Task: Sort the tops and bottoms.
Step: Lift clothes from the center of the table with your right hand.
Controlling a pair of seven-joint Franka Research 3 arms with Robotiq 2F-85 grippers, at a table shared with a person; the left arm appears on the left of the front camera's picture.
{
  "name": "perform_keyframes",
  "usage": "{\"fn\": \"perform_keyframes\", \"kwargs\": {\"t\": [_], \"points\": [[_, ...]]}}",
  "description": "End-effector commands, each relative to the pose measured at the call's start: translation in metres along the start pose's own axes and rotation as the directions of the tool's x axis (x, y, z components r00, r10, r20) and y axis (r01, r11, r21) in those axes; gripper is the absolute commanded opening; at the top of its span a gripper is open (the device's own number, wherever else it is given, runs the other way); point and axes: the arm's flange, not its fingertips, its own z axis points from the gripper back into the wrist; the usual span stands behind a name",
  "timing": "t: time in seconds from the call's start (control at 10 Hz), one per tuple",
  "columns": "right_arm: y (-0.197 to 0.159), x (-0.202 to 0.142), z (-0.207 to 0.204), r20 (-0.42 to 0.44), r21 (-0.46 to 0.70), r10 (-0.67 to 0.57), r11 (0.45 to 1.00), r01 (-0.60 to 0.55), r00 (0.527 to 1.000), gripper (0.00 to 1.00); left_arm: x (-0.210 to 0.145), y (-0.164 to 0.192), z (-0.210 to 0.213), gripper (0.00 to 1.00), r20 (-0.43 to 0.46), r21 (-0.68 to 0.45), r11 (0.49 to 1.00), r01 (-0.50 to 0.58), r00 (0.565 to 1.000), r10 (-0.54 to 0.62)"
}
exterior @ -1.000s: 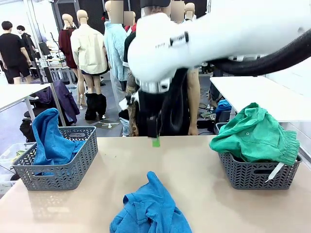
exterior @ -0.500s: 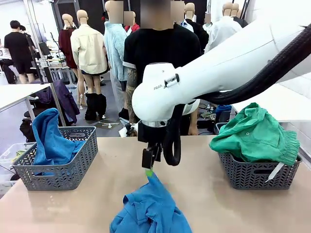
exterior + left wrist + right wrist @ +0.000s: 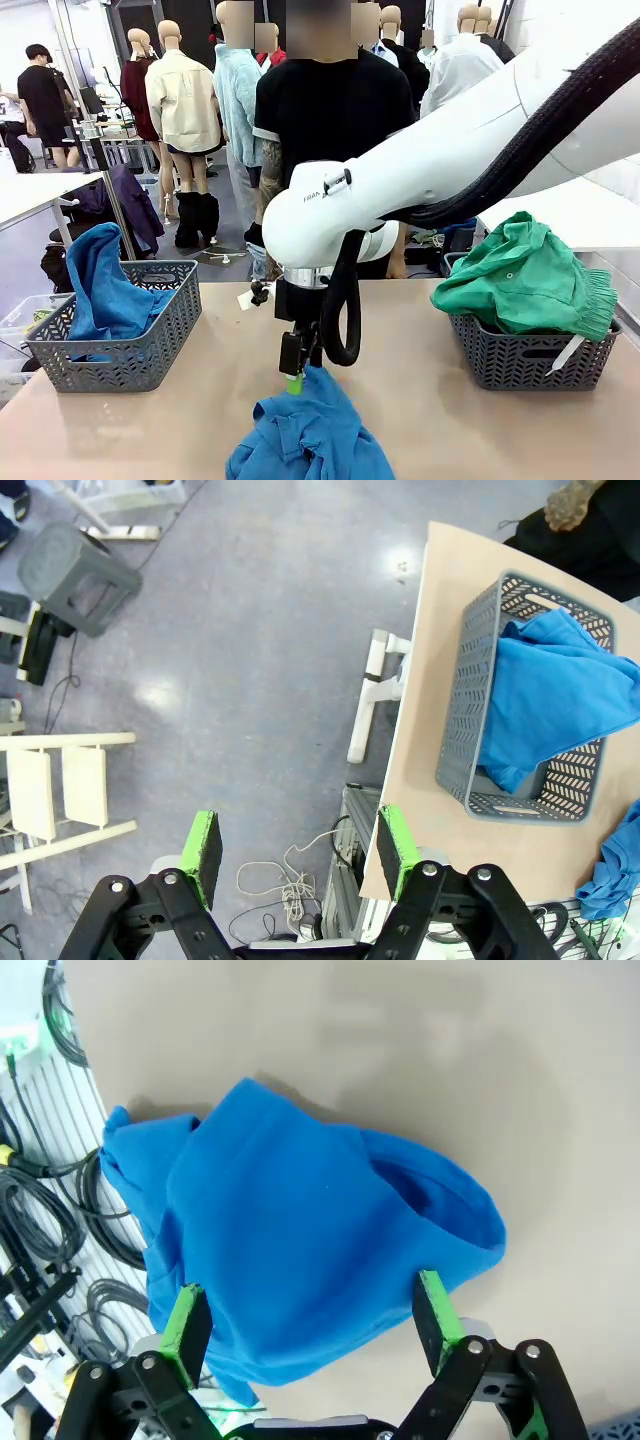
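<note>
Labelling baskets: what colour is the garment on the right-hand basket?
The garment is sea-green, best seen in the front view.

Your right arm [image 3: 430, 165] reaches across the middle, right gripper [image 3: 293, 378] pointing down, jaws wide; your left gripper [image 3: 300, 852] hangs spread too.

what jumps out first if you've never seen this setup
The big white right arm arches in over the table, its jaws open right at the top of a crumpled bright blue garment. Grey baskets flank it: the left basket holds another blue garment, the right basket a sea-green garment.
</note>
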Motion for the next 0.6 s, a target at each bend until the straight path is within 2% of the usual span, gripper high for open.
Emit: {"fn": "perform_keyframes", "kwargs": {"t": [0.0, 0.1, 0.4, 0.5], "points": [[0.009, -0.001, -0.015, -0.051, -0.036, -0.06, 0.998, 0.058, 0.997, 1.0, -0.003, -0.001, 0.001, 0.81, -0.004, 0.017, 1.0, -0.006, 1.0, 0.006], [0.014, 0.0, -0.022, -0.099, -0.09, -0.056, 0.995, 0.047, 0.994, 1.0, -0.003, -0.001, 0.001, 0.81, -0.004, 0.017, 1.0, -0.006, 1.0, 0.006], [0.021, 0.004, -0.036, -0.214, -0.11, -0.031, 0.994, 0.008, 0.976, 1.0, -0.003, -0.001, 0.001, 0.81, -0.004, 0.017, 1.0, -0.006, 1.0, 0.006], [0.023, 0.005, -0.039, -0.224, -0.1, -0.018, 0.995, -0.005, 0.974, 1.0, -0.003, -0.001, 0.001, 0.81, -0.004, 0.017, 1.0, -0.006, 1.0, 0.006]]}}
